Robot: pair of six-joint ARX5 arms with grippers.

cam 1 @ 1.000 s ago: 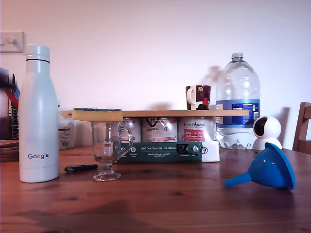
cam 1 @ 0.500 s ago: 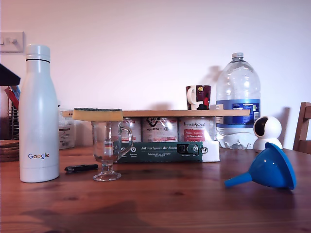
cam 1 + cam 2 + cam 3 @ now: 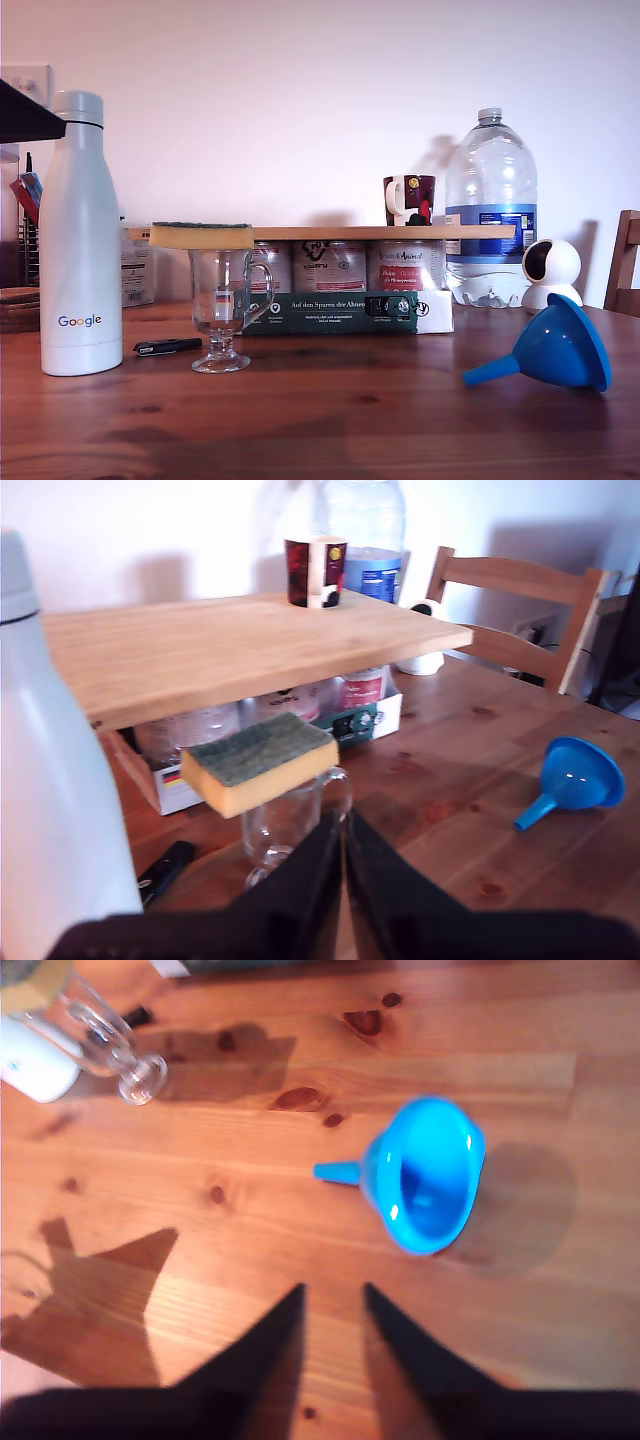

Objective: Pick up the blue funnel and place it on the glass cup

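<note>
The blue funnel (image 3: 555, 350) lies on its side on the wooden table at the exterior view's right, spout toward the cup. The glass cup (image 3: 222, 310) stands left of centre with a yellow-green sponge (image 3: 200, 236) resting across its rim. In the first wrist view, my first gripper (image 3: 343, 830) is shut with nothing in it, just short of the glass cup (image 3: 285, 825) and sponge (image 3: 262, 760); the funnel (image 3: 575, 777) lies far off. My second gripper (image 3: 334, 1290) is open above the table, a short way from the funnel (image 3: 425, 1175), not touching it.
A white Google bottle (image 3: 80, 235) stands left of the cup, a small black object (image 3: 166, 347) between them. Behind are a wooden board (image 3: 380, 233) on jars, a dark red mug (image 3: 409, 200), a large water bottle (image 3: 489, 210) and a white camera (image 3: 550, 270). A dark arm part (image 3: 25, 112) shows at the exterior view's upper left.
The dark arm part at the exterior view's upper left has risen and come further into view. Funnel, cup and sponge have not moved.
</note>
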